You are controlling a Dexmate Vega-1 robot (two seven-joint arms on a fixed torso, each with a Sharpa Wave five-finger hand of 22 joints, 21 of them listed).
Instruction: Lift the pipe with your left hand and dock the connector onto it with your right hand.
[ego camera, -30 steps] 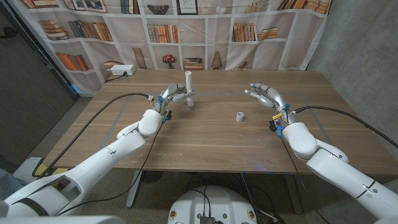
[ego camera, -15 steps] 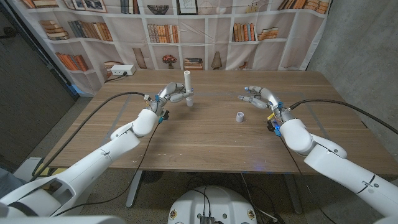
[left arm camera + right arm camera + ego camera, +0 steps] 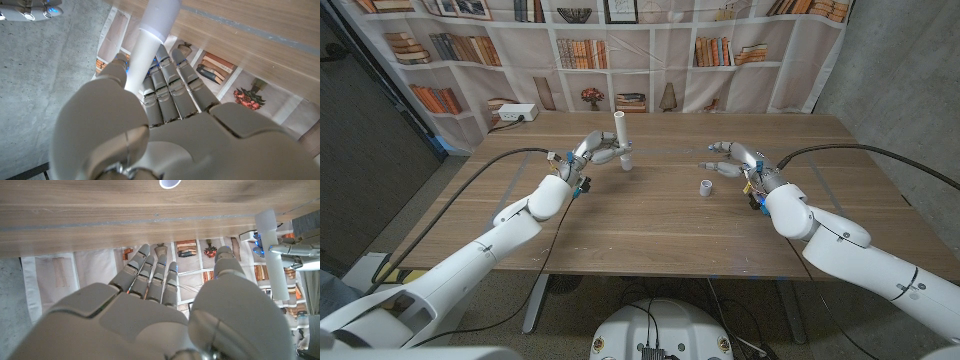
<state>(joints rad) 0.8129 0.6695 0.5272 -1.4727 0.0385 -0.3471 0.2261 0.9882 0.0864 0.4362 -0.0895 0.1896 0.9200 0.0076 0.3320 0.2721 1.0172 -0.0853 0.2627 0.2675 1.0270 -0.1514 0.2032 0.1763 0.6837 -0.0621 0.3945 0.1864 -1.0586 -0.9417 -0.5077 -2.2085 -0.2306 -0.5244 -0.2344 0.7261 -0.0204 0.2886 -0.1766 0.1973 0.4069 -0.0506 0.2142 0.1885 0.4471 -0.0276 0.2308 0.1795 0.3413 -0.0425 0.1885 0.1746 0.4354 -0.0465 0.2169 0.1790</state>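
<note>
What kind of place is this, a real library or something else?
Most likely a robot lab or test room, not a library. The bookshelves are printed on a hanging backdrop, bare concrete wall shows beside it, and the left robot hand holds a white pipe above a wooden table that carries a small connector.

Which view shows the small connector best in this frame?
The head view: the connector stands whole on the table, apart from the right robot hand. The right wrist view cuts it off at the picture's edge.
</note>
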